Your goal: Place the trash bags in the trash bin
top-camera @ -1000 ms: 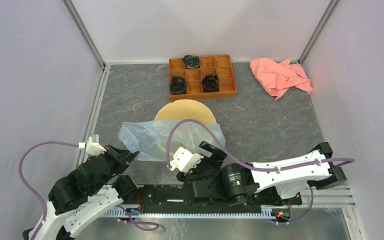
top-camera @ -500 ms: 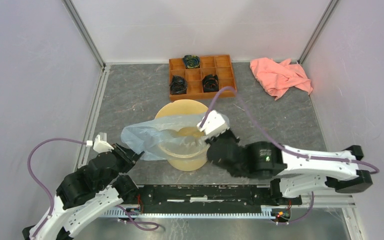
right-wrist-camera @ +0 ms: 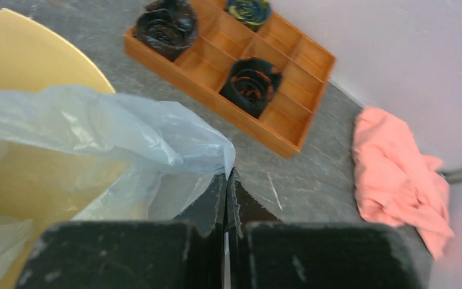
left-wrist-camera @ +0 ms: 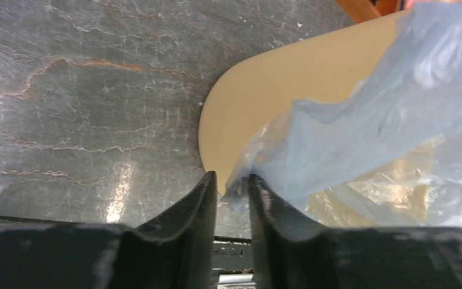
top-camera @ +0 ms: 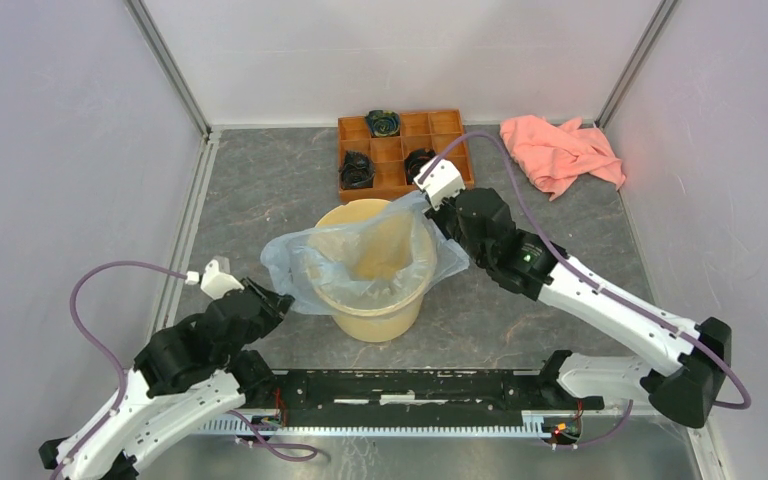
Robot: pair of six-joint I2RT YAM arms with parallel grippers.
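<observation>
White-walled cell around a grey stone-look table

Plain pale panels (top-camera: pixel 60 130) close in left, back and right, joined by slanting aluminium posts (top-camera: pixel 168 68). The tabletop (top-camera: pixel 260 190) is dark grey, veined like marble, glossy under overhead light. A ribbed metal rail (top-camera: pixel 390 425) runs along the near edge.

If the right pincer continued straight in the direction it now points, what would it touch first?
Probably the wooden tray. The right pincer, shut on the plastic bag, points over bare table toward the tray's near wall, by the compartment with a dark coiled item. Depth is unclear, so it may meet the table first.
</observation>
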